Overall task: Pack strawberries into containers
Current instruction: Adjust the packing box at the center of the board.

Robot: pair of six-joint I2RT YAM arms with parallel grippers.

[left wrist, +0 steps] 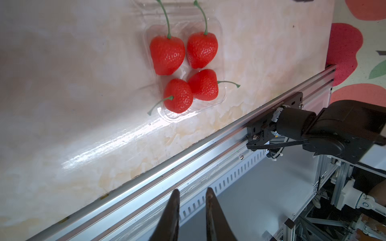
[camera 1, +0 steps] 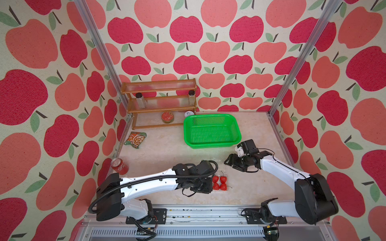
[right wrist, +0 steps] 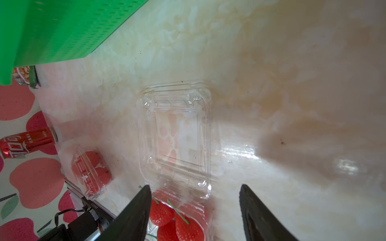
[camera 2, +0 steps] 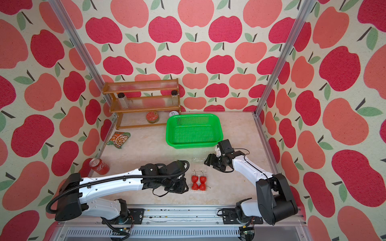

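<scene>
An open clear container [camera 1: 217,161] lies near the table's front. Its tray holds several red strawberries [camera 1: 219,183] with green stems, also sharp in the left wrist view [left wrist: 183,68]. My left gripper [left wrist: 192,193] sits just left of the tray [left wrist: 221,62]; its fingers stand a narrow gap apart, with nothing between them, over the table top. My right gripper [right wrist: 194,187] is open and empty, hovering above the flat lid [right wrist: 175,135]. A second container [right wrist: 89,171], closed with strawberries inside, shows only in the right wrist view, near the front edge.
A green basket [camera 1: 211,116] stands behind the container. A wooden rack [camera 1: 160,104] with two jars and a tin is at the back left. A snack packet [camera 1: 135,139] and a red soda can [camera 1: 119,165] lie on the left. An aluminium rail [camera 1: 188,210] borders the front.
</scene>
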